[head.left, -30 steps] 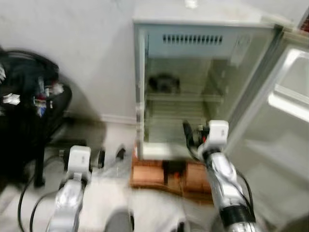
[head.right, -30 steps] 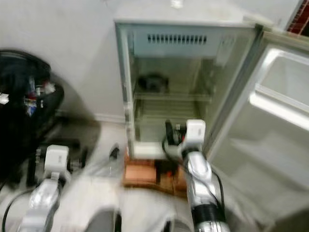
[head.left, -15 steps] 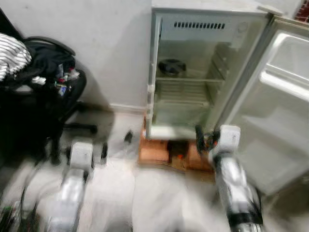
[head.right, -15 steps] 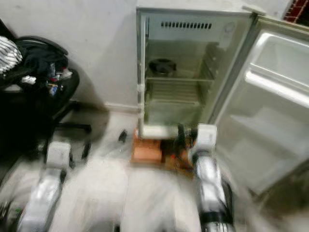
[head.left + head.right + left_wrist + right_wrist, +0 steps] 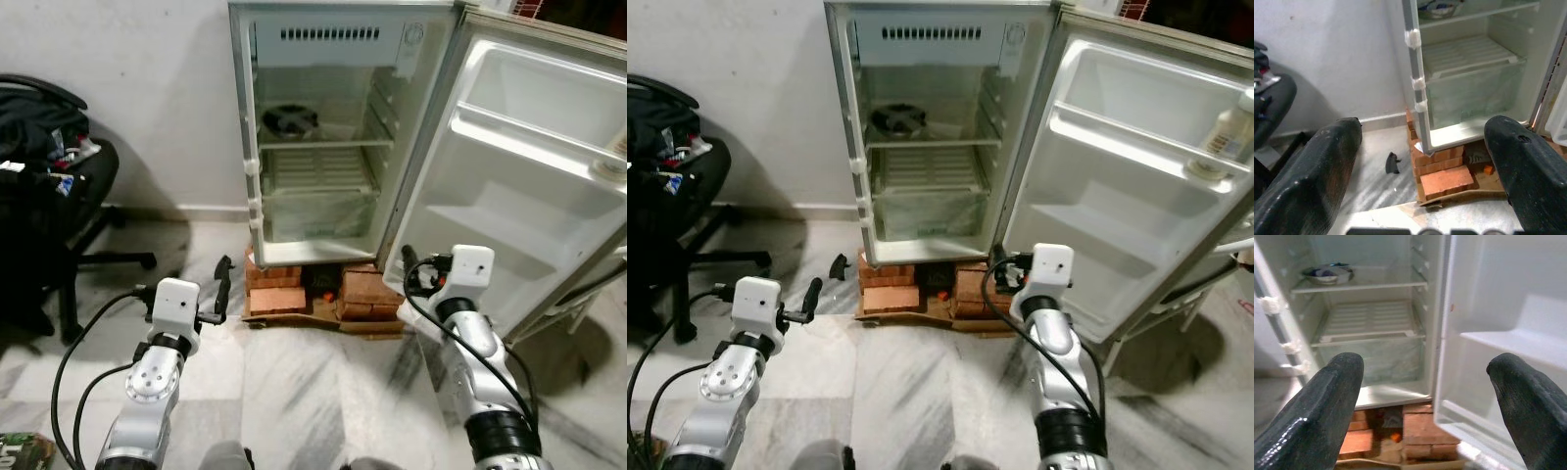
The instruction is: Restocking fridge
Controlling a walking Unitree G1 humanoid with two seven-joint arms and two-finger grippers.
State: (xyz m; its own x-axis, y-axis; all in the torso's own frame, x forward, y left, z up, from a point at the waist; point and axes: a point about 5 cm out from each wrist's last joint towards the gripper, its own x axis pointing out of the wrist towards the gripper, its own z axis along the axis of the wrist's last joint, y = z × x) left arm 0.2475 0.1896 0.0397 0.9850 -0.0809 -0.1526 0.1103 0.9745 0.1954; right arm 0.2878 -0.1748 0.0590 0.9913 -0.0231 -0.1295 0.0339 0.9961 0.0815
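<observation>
The fridge stands against the wall on a base of bricks, and its door is swung wide open to the robot's right. Inside, the upper shelf carries one bowl with something dark in it; I cannot tell what the content is. Below this shelf there is a white ribbed tray with nothing on it, and under the tray a clear drawer that looks empty. The door has an upper rack, and a pale bottle stands at its far right end. The lower door shelf holds nothing.

The left gripper is held low in front of the fridge, pointing at the brick base and the lower left corner of the cabinet. Its two fingers are spread wide apart and grip nothing. The right gripper points at the open cabinet near the hinge side, also with its fingers wide apart and nothing between them.

A small black object lies on the marble floor just left of the bricks. A black office chair piled with things stands at the robot's left, well apart from the fridge.
</observation>
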